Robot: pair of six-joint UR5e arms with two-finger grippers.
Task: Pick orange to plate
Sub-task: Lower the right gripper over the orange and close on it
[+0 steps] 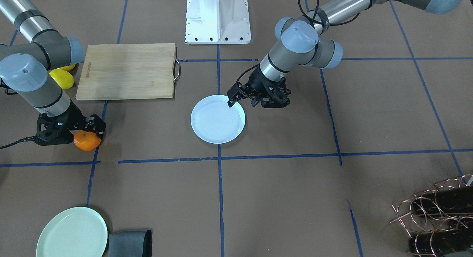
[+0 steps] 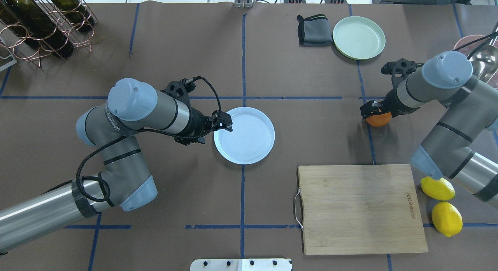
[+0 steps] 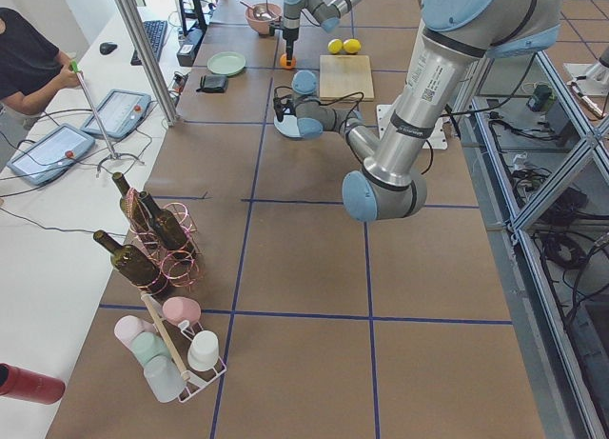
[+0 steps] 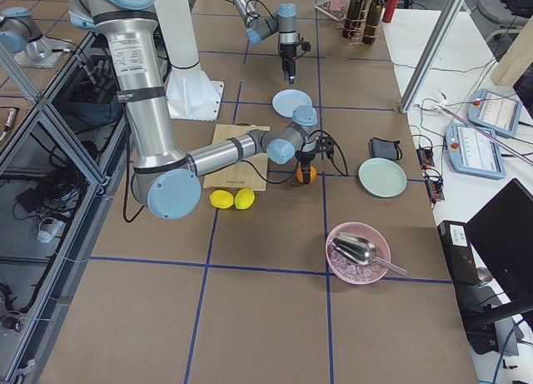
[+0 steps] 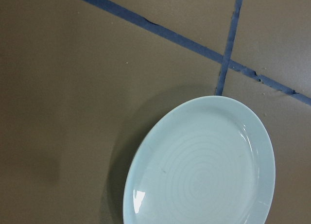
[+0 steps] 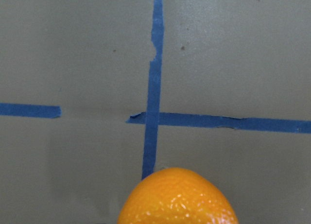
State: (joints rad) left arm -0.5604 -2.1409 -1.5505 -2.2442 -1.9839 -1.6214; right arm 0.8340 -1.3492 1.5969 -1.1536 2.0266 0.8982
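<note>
The orange (image 1: 87,142) sits at a blue tape line on my right side, also showing as an orange (image 2: 379,121) from overhead. My right gripper (image 1: 88,131) comes down on it from above, its fingers hugging the fruit's upper sides, but is still open. In the right wrist view the orange (image 6: 177,199) fills the bottom centre. The pale bluish-white plate (image 1: 218,120) lies bare at the table's middle. My left gripper (image 1: 242,103) hovers tilted over the plate's rim on my left side, open and holding nothing. The left wrist view shows the bare plate (image 5: 204,175).
A wooden cutting board (image 2: 360,208) lies between plate and right arm, with two lemons (image 2: 437,188) beside it. A mint-green plate (image 2: 358,37) and grey cloth (image 2: 313,29) sit far right. A bottle rack (image 2: 39,25) stands far left. A pink bowl (image 4: 358,252) holds a scoop.
</note>
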